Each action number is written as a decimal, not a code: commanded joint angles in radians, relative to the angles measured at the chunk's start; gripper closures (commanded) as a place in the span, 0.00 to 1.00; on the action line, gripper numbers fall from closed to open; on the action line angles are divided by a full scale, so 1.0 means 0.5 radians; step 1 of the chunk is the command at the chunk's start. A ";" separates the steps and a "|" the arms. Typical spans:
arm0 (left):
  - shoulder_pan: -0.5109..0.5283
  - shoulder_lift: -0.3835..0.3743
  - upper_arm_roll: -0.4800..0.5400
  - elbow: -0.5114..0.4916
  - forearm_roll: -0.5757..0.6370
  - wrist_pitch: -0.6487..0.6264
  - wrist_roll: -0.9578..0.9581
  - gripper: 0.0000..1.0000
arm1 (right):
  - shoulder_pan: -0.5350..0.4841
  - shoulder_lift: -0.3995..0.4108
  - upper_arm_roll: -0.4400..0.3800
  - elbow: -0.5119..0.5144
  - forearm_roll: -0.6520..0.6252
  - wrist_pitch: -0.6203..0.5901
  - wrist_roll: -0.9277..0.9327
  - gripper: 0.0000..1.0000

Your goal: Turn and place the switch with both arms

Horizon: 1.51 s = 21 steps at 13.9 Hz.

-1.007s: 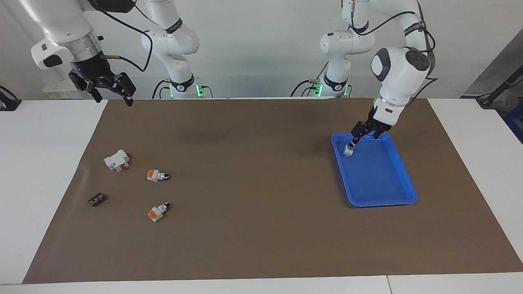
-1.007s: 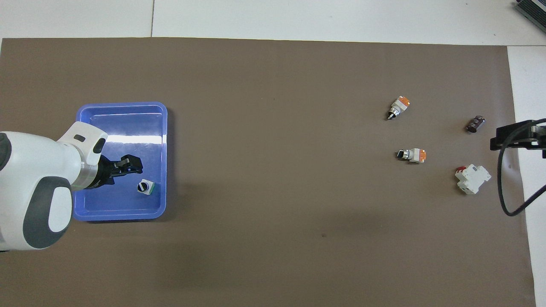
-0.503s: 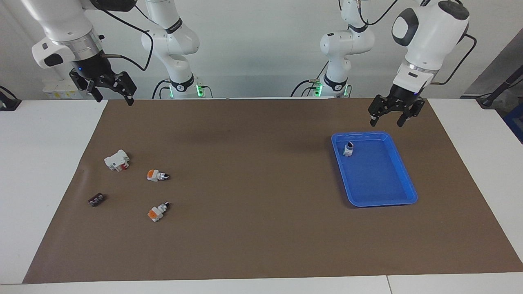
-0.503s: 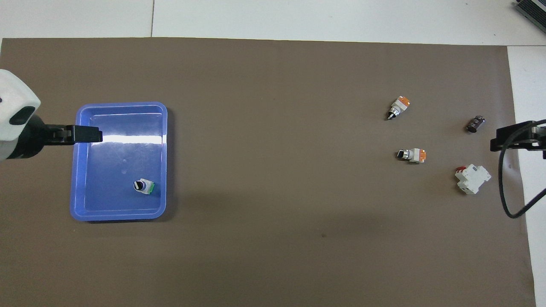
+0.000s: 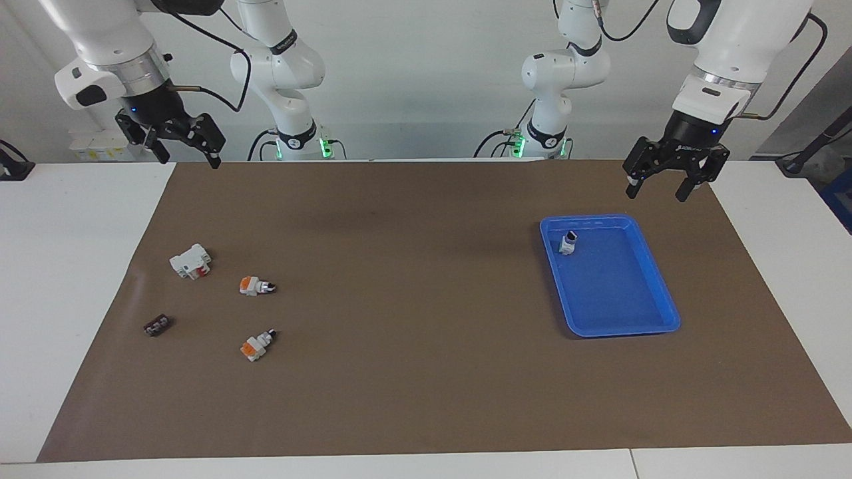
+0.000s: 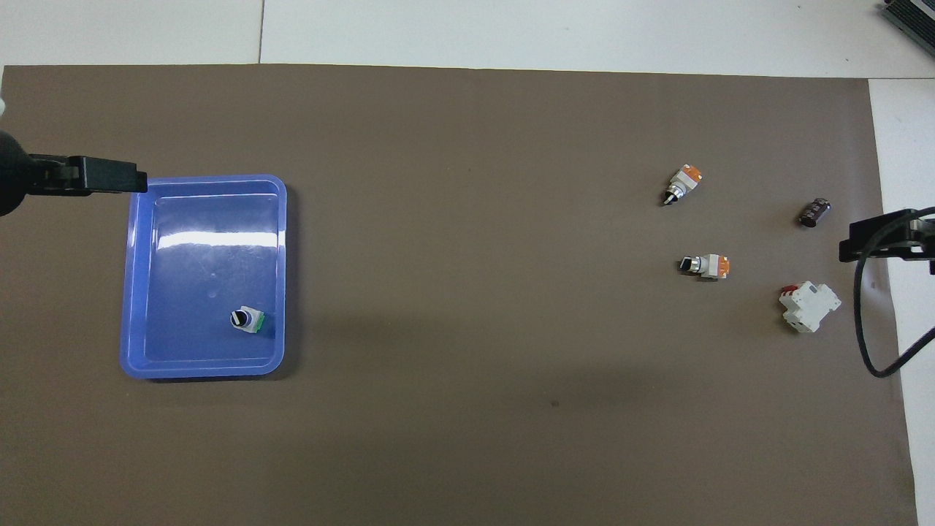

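Note:
The switch (image 5: 568, 243) stands in the blue tray (image 5: 622, 331), knob up and green block down, in the tray's corner nearer to the robots. It also shows in the overhead view (image 6: 247, 320). My left gripper (image 5: 655, 193) is open and empty, raised over the mat just outside the tray's edge toward the left arm's end of the table, apart from the switch. In the overhead view it (image 6: 137, 180) shows edge-on above the tray's rim (image 6: 201, 371). My right gripper (image 5: 189, 161) is open and empty, held high over the mat's corner at the right arm's end, and waits.
Two orange-block switches (image 5: 255, 286) (image 5: 256, 346), a white breaker with a red mark (image 5: 190, 261) and a small black part (image 5: 158, 325) lie on the brown mat toward the right arm's end. The right gripper (image 6: 849, 245) shows at the overhead view's edge.
My left gripper has let go of the switch, risen out of the tray and moved off toward the left arm's end. The switch stays standing in the tray. The right gripper has hardly moved.

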<state>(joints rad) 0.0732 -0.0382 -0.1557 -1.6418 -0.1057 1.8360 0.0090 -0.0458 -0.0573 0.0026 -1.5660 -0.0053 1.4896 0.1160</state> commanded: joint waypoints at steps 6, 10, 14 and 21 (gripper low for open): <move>-0.042 0.064 -0.005 0.154 0.202 -0.242 0.071 0.00 | -0.001 -0.017 0.004 -0.007 -0.035 0.000 -0.033 0.00; -0.220 0.211 0.158 0.506 0.199 -0.628 0.074 0.00 | -0.001 -0.017 0.007 -0.007 -0.035 0.000 -0.033 0.00; -0.321 0.071 0.219 0.452 0.202 -0.791 0.083 0.00 | -0.001 -0.017 0.007 -0.007 -0.035 0.000 -0.033 0.00; -0.386 0.024 0.360 0.366 0.208 -0.840 0.077 0.00 | -0.001 -0.017 0.007 -0.007 -0.035 0.000 -0.033 0.00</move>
<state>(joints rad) -0.0936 -0.0060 0.0012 -1.4340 -0.0237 1.4352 0.0401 -0.0454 -0.0574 0.0030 -1.5660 -0.0053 1.4896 0.1159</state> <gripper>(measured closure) 0.000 0.000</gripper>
